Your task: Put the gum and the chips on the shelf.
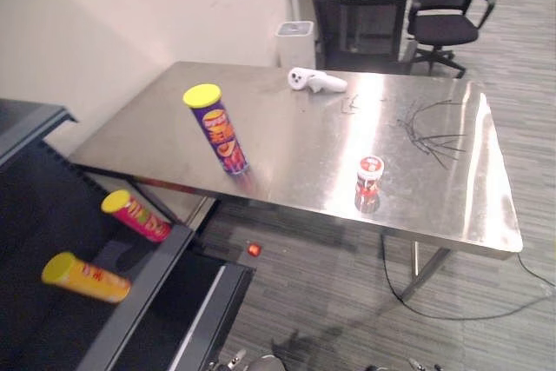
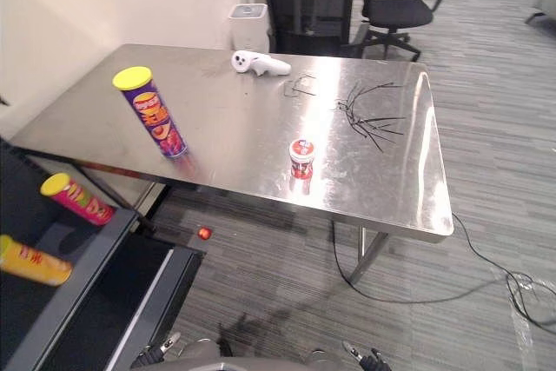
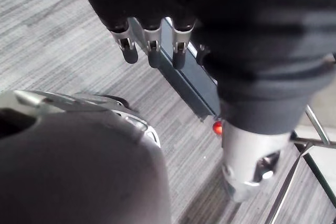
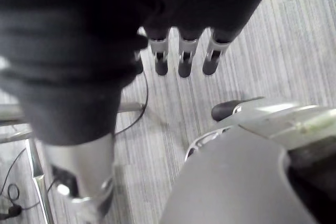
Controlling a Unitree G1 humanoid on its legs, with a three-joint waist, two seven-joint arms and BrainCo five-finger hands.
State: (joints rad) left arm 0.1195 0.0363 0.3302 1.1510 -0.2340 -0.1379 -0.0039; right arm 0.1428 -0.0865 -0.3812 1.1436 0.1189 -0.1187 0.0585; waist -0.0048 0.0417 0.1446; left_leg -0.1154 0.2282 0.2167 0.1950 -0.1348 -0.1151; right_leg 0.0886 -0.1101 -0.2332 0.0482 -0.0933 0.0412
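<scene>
**Left eye view:** The job looks not yet begun. The purple chips can (image 1: pixel 215 128), a tall round tube with a yellow lid, stands on the shiny metal bench (image 1: pixel 295 154). The gum tub (image 1: pixel 369 175) is small, round, red and white. It stands near the front edge of the bench, well apart from the chips can. Both have yet to go on the dark shelf (image 1: pixel 146 288) at the left. Two more long round cans stand there upright, a pink can (image 1: pixel 136 215) and an orange can (image 1: pixel 85 278).

**Right eye view:** A smooth white controller (image 2: pixel 259 62) lies at the far side of the bench. Thin black wires (image 2: pixel 369 115) lie in a tangle near it.

**Left wrist view:** The left robot hand (image 3: pixel 153 51) hangs over the stripy grey carpet (image 3: pixel 63 35). Its fingers are straight and hold nothing.

**Right wrist view:** The right robot hand (image 4: pixel 184 59) hangs the same way, with straight fingers and nothing in them.
</scene>
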